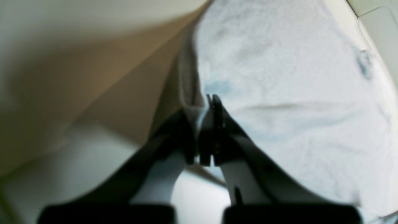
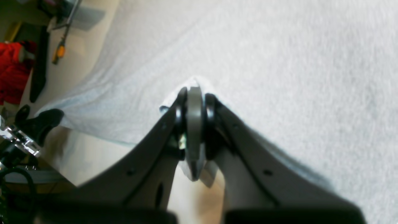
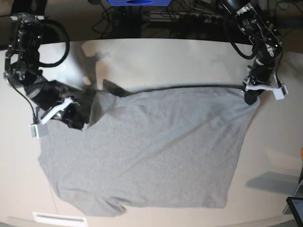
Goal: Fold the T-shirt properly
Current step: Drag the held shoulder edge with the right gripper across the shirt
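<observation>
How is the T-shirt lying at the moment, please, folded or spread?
Mostly spread: the T-shirt covers the table in one broad sheet, its far edge lifted.

No text, label or number can be read anywhere.

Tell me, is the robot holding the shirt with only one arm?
No, in the base view the left gripper and the right gripper each pinch the T-shirt.
</observation>
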`<control>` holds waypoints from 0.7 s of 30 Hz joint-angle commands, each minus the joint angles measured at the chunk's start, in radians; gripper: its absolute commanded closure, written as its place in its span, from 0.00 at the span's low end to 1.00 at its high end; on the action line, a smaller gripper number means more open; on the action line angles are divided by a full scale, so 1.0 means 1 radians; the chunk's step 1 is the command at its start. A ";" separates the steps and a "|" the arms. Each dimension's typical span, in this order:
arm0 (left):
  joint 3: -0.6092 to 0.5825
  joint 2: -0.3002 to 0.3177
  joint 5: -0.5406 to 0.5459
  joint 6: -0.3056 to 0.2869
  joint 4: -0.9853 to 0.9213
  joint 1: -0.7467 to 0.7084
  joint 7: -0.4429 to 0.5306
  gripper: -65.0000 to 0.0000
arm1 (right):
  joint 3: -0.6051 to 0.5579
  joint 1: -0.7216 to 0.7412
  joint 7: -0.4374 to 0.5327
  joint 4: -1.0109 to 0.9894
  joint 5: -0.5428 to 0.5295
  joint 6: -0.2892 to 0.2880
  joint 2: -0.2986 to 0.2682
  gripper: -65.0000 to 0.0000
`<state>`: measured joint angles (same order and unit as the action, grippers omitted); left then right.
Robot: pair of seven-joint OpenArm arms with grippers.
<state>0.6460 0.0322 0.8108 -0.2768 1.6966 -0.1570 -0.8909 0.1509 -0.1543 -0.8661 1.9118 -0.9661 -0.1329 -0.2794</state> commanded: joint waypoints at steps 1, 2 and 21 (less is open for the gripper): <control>0.001 0.004 0.020 -0.005 0.016 0.015 0.023 1.00 | 0.005 0.023 0.020 0.010 -0.018 -0.011 -0.011 1.00; 0.001 -0.002 0.020 -0.002 0.016 0.015 0.023 1.00 | 0.005 0.029 0.020 0.005 -0.018 -0.011 -0.011 1.00; -0.001 -0.039 0.022 0.096 -0.060 0.122 0.023 1.00 | -0.004 0.177 0.018 -0.130 -0.017 -0.014 -0.028 1.00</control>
<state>0.6453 -0.0166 0.8158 -0.1757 1.6234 -0.0406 -0.8879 0.1436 0.0010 -0.8703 1.7676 -0.9672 -0.1371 -0.2928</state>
